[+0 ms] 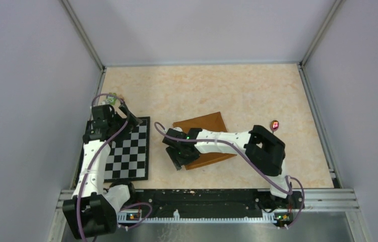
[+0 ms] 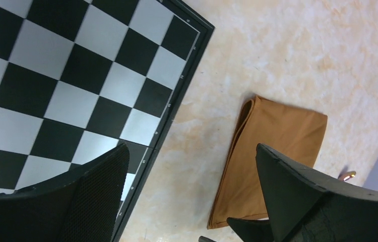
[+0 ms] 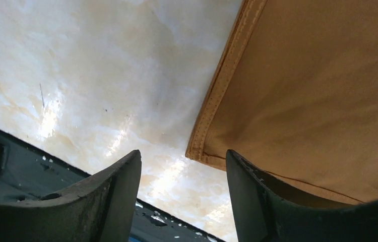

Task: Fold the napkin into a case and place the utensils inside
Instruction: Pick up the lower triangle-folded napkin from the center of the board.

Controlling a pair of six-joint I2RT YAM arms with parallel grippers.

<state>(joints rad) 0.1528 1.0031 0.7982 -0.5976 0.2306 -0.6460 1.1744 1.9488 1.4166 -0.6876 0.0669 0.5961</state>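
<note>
Folding step in hand, we judged. The napkin lay folded flat mid-table, just right of the checkered mat. The right gripper hung low at its near-left corner, jaws apart, one finger over the cloth and one over bare table, holding nothing. The left gripper hovered by the mat's far-right corner, jaws spread wide, empty. We saw a spoon at the right side of the table. Next move likely called for pinching that hemmed corner cleanly, without dragging the lower layers.
</note>
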